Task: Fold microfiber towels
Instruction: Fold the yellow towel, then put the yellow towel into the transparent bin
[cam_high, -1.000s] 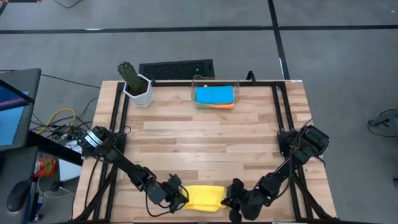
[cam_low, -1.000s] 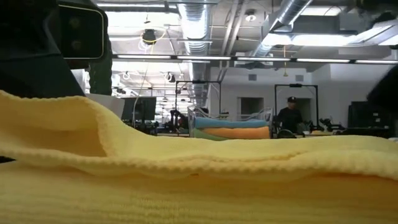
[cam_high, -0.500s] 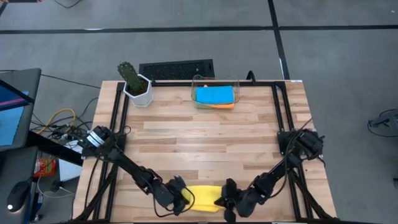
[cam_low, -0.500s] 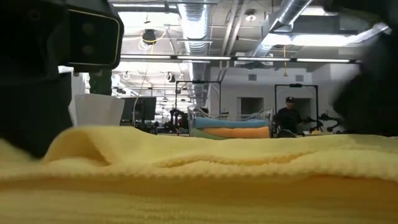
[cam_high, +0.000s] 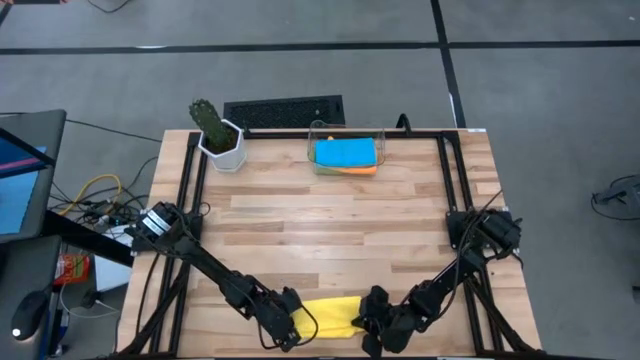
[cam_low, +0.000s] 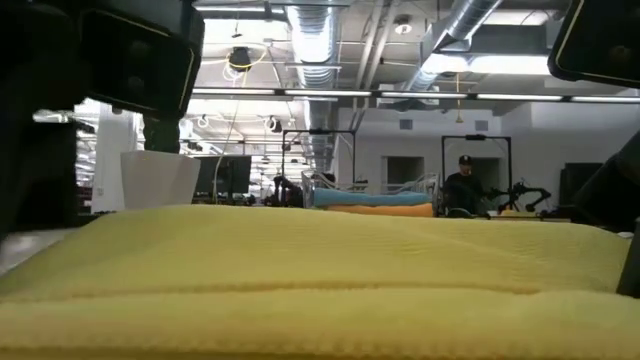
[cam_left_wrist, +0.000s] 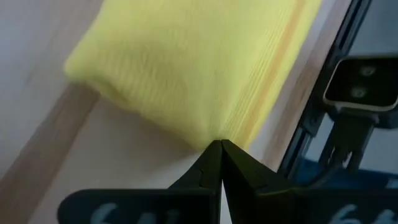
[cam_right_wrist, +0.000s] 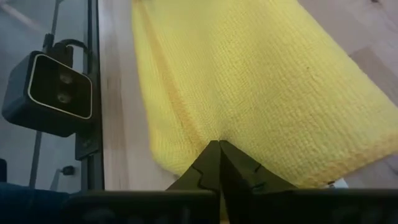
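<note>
1. The soft yellow microfiber towel (cam_high: 328, 317) lies folded at the wooden counter's (cam_high: 330, 225) near edge.
2. The left end effector (cam_left_wrist: 221, 163) and right end effector (cam_right_wrist: 217, 163), fingers together, nip its opposite ends, likely to square the fold.

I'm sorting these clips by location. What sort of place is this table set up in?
Probably a robotics lab or open workshop hall: bare ceiling ducts and strip lights overhead, more frame rigs standing in the room behind, and a person working far back.
</note>
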